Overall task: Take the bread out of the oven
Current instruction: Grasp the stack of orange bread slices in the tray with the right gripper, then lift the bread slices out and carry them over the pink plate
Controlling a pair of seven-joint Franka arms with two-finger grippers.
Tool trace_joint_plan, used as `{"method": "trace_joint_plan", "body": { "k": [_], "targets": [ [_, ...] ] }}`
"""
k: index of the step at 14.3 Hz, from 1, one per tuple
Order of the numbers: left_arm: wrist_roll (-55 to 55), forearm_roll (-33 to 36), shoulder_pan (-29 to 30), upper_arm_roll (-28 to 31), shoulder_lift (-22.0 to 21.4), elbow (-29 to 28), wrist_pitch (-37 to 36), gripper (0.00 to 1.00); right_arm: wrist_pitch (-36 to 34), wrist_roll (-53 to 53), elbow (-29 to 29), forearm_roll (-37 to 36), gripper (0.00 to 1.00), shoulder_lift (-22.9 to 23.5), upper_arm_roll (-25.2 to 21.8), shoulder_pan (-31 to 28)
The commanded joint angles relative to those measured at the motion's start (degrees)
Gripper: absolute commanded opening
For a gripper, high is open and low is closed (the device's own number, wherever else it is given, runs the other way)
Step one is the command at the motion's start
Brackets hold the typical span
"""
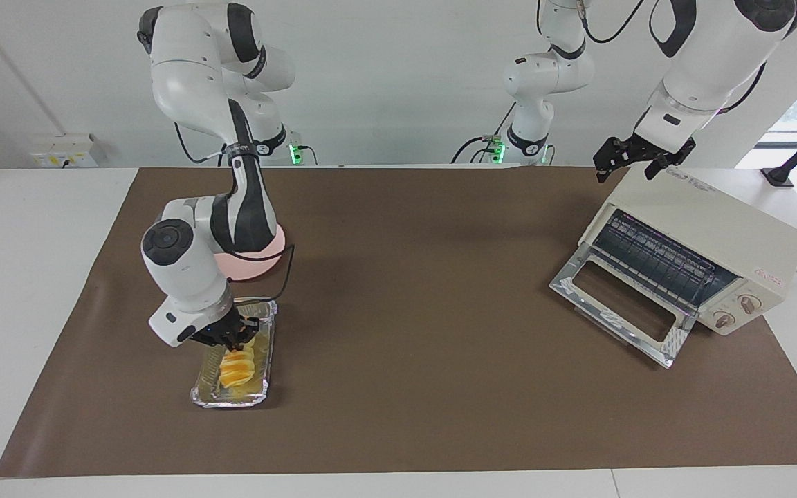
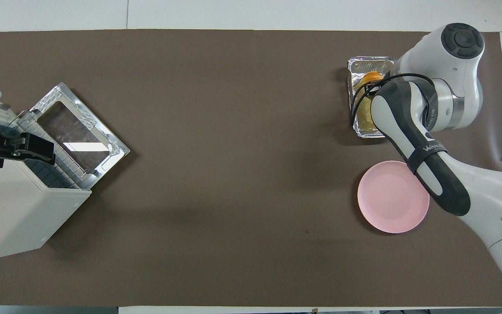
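At the robots' own edge of the surface (image 1: 398,429), toward the left arm's end, the oven (image 1: 699,235) stands slantwise on the brown mat (image 2: 233,131), its glass door (image 1: 616,304) dropped flat and the wire rack (image 1: 654,259) bare inside. The left claw (image 1: 637,160) hangs above the oven's top corner, fingers spread wide and holding nothing — that arm waits.

Toward the right arm's end, the pink plate (image 2: 388,198) lies on the mat, nearest the robots of the things on that side; in the facing view the right arm hides most of it.

Farther from the robots than the plate sits the foil tray (image 1: 260,391), its long side running away from the robots. The bread (image 1: 236,370) lies in the tray — out of the oven, and well apart from it. The right claw (image 1: 232,340) is down in the tray at the bread's nearer end, its fingers clenched together on that end of the loaf. The bread's remaining length reaches out from the claw toward the tray's farther end. From overhead the right arm covers part of the tray, and only a small orange part of the bread shows beside the wrist.
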Motion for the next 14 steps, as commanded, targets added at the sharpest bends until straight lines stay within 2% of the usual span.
{"method": "trace_joint_plan", "body": {
  "k": [1, 2, 4, 6, 11, 14],
  "targets": [
    [0.4, -0.3, 1.1, -0.5, -1.8, -1.8, 0.8, 1.00, -3.8, 1.0, 0.2, -0.6, 0.00, -2.5, 0.4, -0.4],
    [0.4, -0.3, 1.1, -0.6, -1.8, -1.8, 0.8, 1.00, -5.7, 0.9, 0.1, -0.5, 0.00, -3.6, 0.4, -0.6],
    [0.4, -0.3, 1.1, -0.6, -1.8, -1.8, 0.8, 1.00, -10.9, 0.9, -2.1, -0.2, 0.00, -8.7, 0.5, -0.7],
    [0.4, -0.3, 1.1, -0.6, -1.8, -1.8, 0.8, 1.00, -14.1, 0.9, -7.4, -0.1, 0.00, -15.5, 0.5, -0.7],
    [0.3, -0.3, 1.1, -0.6, -1.8, -1.8, 0.8, 1.00, -12.2, -1.6, -26.8, 1.6, 0.00, -32.2, 0.5, -2.4],
    [0.4, -0.3, 1.1, -0.6, -1.8, -1.8, 0.8, 1.00, -3.8, -4.2, -42.5, 2.4, 0.00, -42.4, 0.4, -4.1]
  ]
}}
